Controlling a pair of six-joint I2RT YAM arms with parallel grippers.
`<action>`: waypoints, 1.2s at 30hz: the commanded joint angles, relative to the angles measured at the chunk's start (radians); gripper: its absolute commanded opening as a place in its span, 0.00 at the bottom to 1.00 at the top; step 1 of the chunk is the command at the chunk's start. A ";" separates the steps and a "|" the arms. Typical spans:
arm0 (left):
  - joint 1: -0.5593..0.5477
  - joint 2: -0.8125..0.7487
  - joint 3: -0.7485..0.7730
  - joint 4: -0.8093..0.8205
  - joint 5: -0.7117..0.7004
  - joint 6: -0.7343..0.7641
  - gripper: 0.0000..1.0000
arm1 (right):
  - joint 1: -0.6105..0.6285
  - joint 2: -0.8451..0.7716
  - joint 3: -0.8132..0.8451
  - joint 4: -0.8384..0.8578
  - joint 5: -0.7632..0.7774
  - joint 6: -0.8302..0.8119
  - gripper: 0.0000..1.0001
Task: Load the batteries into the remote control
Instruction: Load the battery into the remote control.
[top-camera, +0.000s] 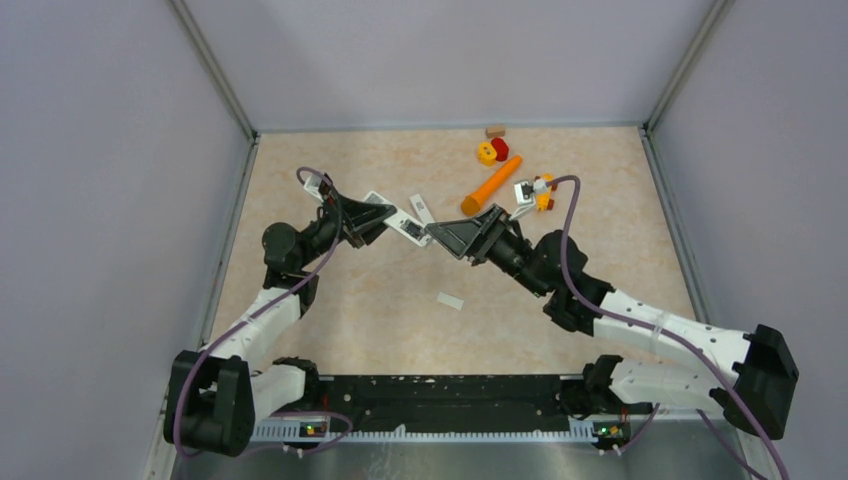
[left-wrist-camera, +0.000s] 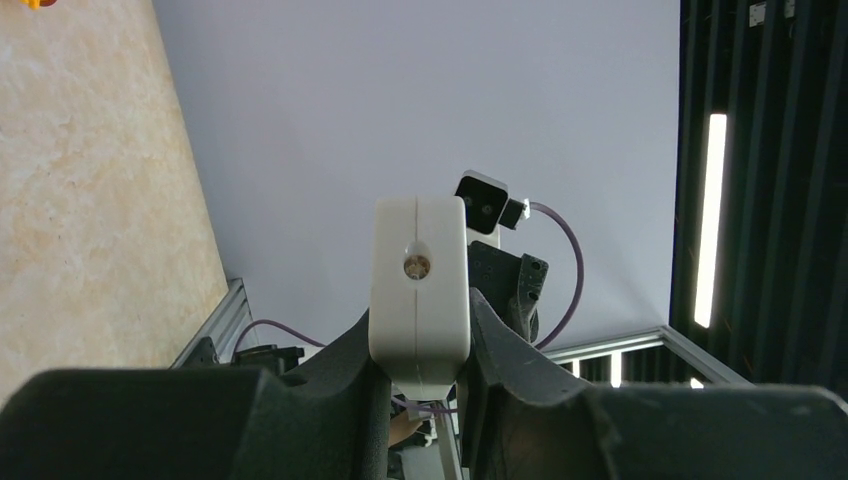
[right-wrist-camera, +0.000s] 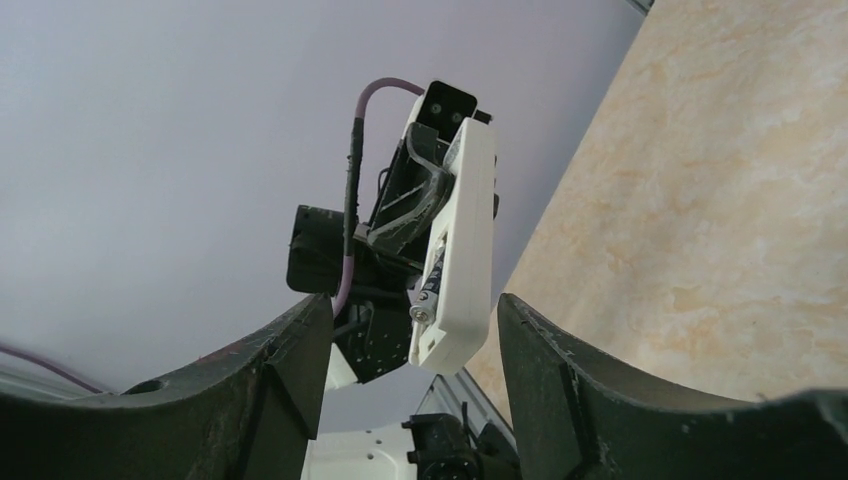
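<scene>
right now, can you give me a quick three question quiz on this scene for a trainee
1. True or false: the remote lies flat on the table.
2. Which jaws grip the remote? A left, B right, C neither.
3. Fill in: a ___ sits in the remote's open slot.
Key: 1 false, it is held up in the air. 2 A. 3 battery.
</scene>
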 joint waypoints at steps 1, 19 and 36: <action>0.004 -0.024 0.046 0.084 -0.007 -0.021 0.00 | -0.005 0.026 0.030 0.045 -0.029 0.014 0.60; 0.004 -0.048 0.047 0.067 0.021 0.024 0.00 | -0.027 0.122 0.083 0.020 -0.068 0.061 0.36; 0.004 -0.119 0.107 -0.126 0.032 0.281 0.00 | -0.029 0.171 0.168 -0.179 -0.061 0.050 0.35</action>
